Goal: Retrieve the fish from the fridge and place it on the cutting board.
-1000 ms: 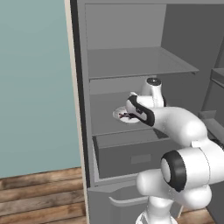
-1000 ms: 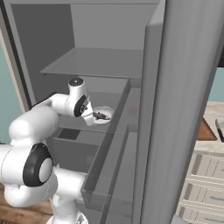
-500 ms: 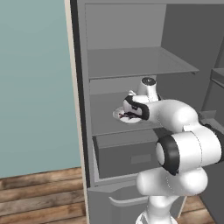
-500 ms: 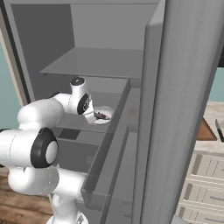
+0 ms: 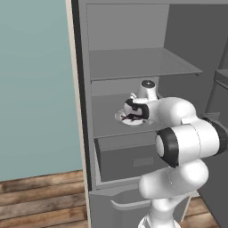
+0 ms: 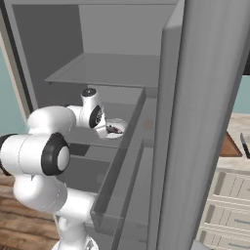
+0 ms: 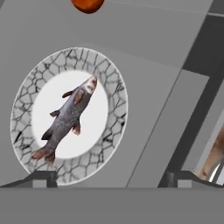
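The fridge (image 5: 133, 62) stands open, its tall door (image 6: 205, 122) swung out on the right. On its middle shelf a round white plate (image 5: 121, 117) with a crackled rim (image 7: 26, 100) carries the small dark fish (image 7: 68, 118), which lies slanted with its head up. The fish (image 6: 115, 130) also shows as a dark streak (image 5: 130, 118) under my hand. My gripper (image 7: 111, 179) hovers over the plate, open, with its fingertips (image 7: 41, 178) wide apart and nothing between them. The brown cutting board (image 6: 229, 145) lies on the counter past the door.
A small red ball (image 7: 87, 4) sits on the shelf just beyond the plate. A grey drawer (image 5: 133, 156) lies below the shelf and another shelf (image 6: 107, 68) hangs close above my hand. A slim dark knife (image 6: 245, 145) rests beside the board.
My arm's elbow has swung up and in toward the fridge, and the hand has shifted slightly over the plate. The fish and plate have stayed put.
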